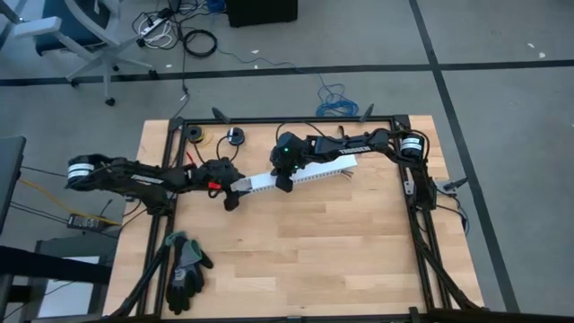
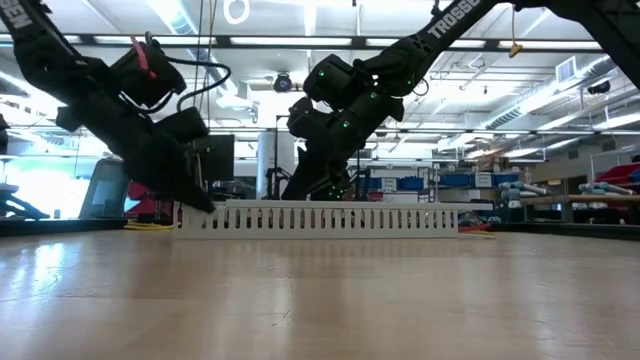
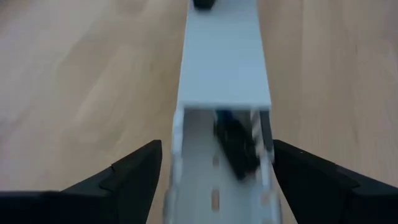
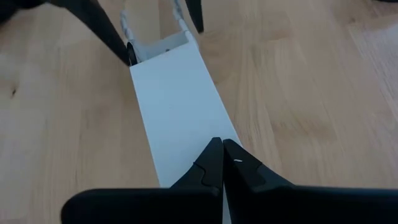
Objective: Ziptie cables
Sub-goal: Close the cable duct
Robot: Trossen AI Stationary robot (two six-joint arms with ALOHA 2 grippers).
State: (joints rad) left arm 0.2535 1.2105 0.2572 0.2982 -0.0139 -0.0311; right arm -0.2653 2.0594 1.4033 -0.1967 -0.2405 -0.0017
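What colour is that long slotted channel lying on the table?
White: the channel has a row of narrow slots along its side, seen best in the low view.

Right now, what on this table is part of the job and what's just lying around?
In the job: white slotted duct and its lid; dark item inside, possibly cables; left gripper, open at the duct's end; right gripper, shut, on the lid.
Lying about: black gloves; small spools at the far edge.

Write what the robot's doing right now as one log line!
left gripper: open, astride white slotted duct end | right gripper: shut, pressing duct cover
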